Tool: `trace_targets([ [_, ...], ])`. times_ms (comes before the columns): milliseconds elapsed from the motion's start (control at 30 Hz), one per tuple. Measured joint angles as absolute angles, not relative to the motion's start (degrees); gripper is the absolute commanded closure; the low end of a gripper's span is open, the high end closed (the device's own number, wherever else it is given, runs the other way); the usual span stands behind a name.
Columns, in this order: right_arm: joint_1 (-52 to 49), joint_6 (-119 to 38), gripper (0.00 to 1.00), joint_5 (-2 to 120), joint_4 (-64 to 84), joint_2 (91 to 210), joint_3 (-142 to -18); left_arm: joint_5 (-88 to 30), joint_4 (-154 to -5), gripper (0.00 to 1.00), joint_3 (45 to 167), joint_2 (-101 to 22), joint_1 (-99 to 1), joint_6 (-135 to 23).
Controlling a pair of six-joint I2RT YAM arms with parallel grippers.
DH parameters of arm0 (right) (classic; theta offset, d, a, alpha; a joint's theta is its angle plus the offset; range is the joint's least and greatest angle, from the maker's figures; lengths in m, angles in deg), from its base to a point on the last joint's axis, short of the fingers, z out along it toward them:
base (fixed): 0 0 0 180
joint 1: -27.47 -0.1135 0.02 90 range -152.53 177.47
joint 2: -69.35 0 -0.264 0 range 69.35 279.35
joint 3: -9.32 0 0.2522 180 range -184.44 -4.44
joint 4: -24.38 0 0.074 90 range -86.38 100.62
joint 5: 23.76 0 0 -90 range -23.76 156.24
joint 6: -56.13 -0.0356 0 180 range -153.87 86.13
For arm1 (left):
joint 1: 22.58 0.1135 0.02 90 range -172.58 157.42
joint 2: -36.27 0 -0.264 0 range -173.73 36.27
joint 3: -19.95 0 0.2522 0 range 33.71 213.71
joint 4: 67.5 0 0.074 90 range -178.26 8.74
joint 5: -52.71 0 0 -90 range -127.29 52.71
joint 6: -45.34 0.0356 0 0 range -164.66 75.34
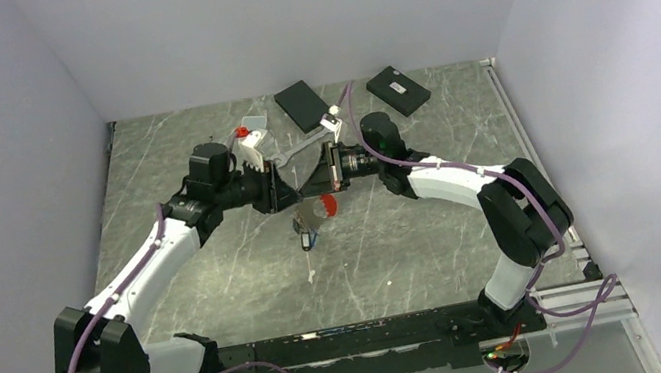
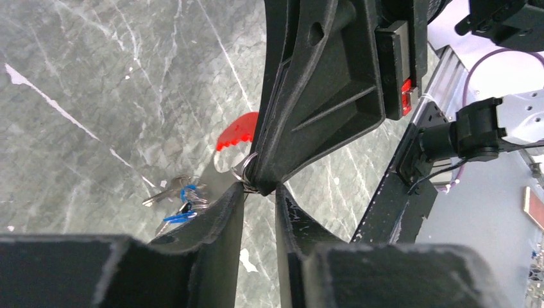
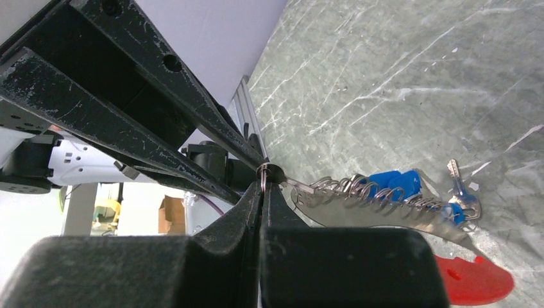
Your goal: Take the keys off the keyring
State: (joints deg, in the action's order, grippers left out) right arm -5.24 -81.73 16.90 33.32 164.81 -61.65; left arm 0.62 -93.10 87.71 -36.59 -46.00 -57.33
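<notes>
So far: we see no key lying loose on the counter (image 1: 223, 296). Every key we can make out hangs with the keyring, so we judge the task barely begun.
Keyring (image 3: 359, 204): hung between the two arms at mid-counter. Its silver strip with wire coils slopes down from the grip to a red tab (image 3: 476, 282). We cannot tell whether the low end touches the counter.
Ring (image 3: 265, 171): the thin wire loop at the top of the keyring, right where both pairs of fingers meet.
Right fingers (image 3: 251, 215): pressed together and clamped on the ring, so they carry the whole bunch.
Left fingers (image 2: 221, 221): apart, with a narrow gap that shows the counter through it. Their tips stand either side of the ring, just beside the right tips. We cannot tell whether they bear on the wire.
Keys (image 3: 392, 181): blue heads bunched on the coils about halfway down the strip, with one bare silver blade showing beyond them, nearer the tab.
Left to do: all of it, as we read it. The left fingers need a hold on the ring or a key, and then each key has to be worked round the wire and off.
Next move calls for: a fine pinch on thin wire beside a crowded grip.
Risk: the ring may slip from the right fingers, or the left tips may close on the right tips instead of the wire.
</notes>
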Motion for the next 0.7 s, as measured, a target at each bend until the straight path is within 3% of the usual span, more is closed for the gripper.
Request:
trace_targets([
  [233,-5.2,-81.4,1.0,18.2,32.6,164.8,-61.7,-4.1,-95.8,0.79,87.9,-36.1,-45.8,-54.8],
  [400,-5.3,-80.9,1.0,18.0,31.7,164.8,-61.9,-8.0,-99.4,0.66,88.0,-36.5,-44.9,-51.9],
  [700,-5.2,-80.1,1.0,23.4,25.0,164.8,-63.9,-5.2,-99.6,0.53,89.1,-36.8,-48.5,-50.0],
])
